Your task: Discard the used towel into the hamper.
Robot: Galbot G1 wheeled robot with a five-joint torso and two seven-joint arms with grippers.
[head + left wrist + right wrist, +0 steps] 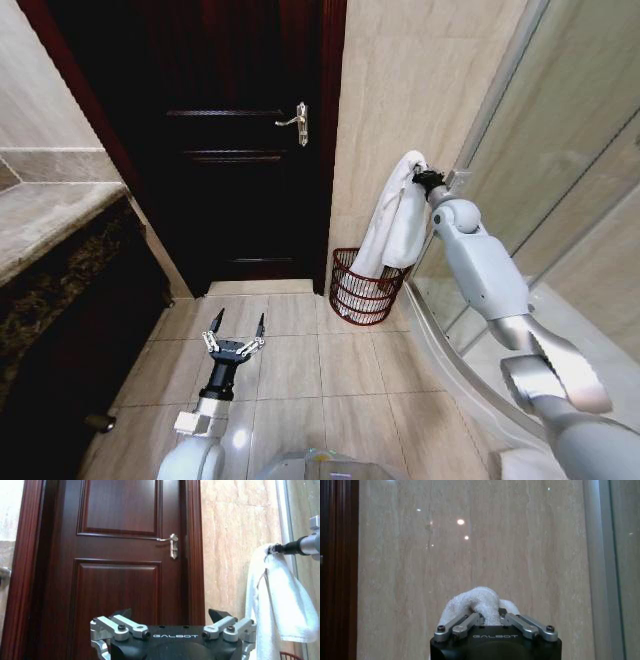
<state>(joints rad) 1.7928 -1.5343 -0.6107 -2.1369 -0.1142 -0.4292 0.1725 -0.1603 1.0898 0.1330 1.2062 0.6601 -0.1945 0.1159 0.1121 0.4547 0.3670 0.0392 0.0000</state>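
The big dark door (240,140) fills the back of the room, with a tan stone wall (420,90) beside it and a glass shower wall (570,170) to the right. A stone worktop (50,215) runs along the left side. The floor (300,370) is pale tile.

The right arm reaches up high by the wall. Its right tool (428,181) is pinching the top of the white towel (395,225) — in the right wrist view a fold of cloth bulges up between the pressed-in fingers (465,624). The towel hangs down long, and its bottom end drops into the hamper (365,288), the small red-brown wire basket on the floor against the wall, just right of the door.

The left arm waits low over the floor, well apart from the towel. Its left tool (234,338) is spread wide and holds nothing.

What could go wrong? Most of the towel hangs above the hamper's rim, and some of it seems to hang a bit to the side. If the tool lets go from here, the cloth could flop over the rim and slide out onto the floor. The hamper looks light too — a tug on the towel might tip it.
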